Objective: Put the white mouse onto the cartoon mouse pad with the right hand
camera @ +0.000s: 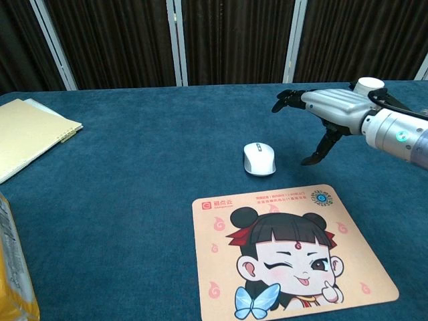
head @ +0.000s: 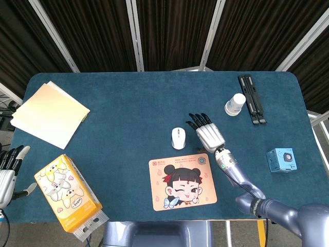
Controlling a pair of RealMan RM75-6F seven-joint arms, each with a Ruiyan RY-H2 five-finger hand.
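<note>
Our right hand point(head: 209, 135) hovers beside the white mouse point(head: 178, 138), fingers point(camera: 289, 99) spread and holding nothing.

At frame centre, we see the mouse on the blue worktop point(head: 128, 103), just above the cartoon mouse pad point(head: 182, 181) and off it. Our left hand point(head: 8, 172) sits at the lower left edge, fingers apart, holding nothing, near a yellow tissue pack point(head: 67, 193).

White mouse point(head: 178, 138), peach cartoon-girl pad point(head: 182, 181), blue tablecloth point(head: 128, 113)
</note>
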